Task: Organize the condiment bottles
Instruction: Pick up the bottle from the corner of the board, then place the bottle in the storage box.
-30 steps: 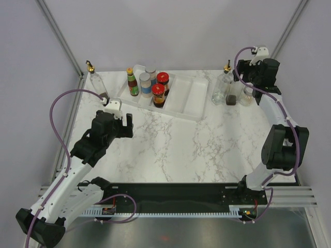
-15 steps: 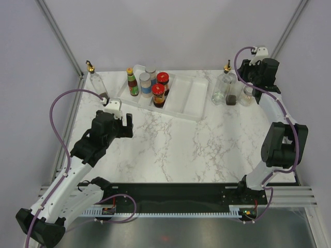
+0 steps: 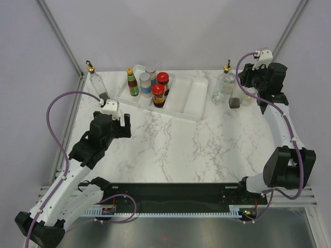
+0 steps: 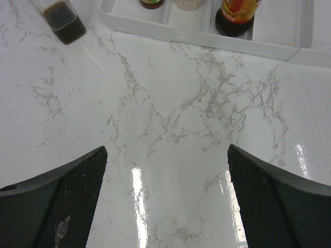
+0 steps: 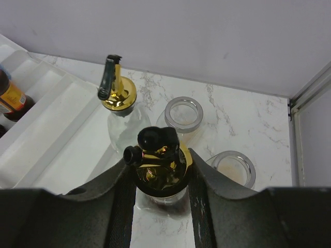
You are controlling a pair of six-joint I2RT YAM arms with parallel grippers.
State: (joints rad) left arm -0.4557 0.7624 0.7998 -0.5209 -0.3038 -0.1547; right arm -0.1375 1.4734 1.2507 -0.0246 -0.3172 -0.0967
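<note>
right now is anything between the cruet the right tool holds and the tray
Yes: the clear cruet stands close beside the held cruet in the right tool, on its tray side, so a straight slide toward the tray could clip it. Nothing else visible lies between them.

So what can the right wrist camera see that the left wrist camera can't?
Only the right wrist view: the right gripper shut on a gold-spouted cruet, a second gold-spouted cruet beyond it, and two silver-rimmed jars. Only the left wrist view: the open left gripper and a glass bottle of dark liquid. Both: the white tray and the marble table.
</note>
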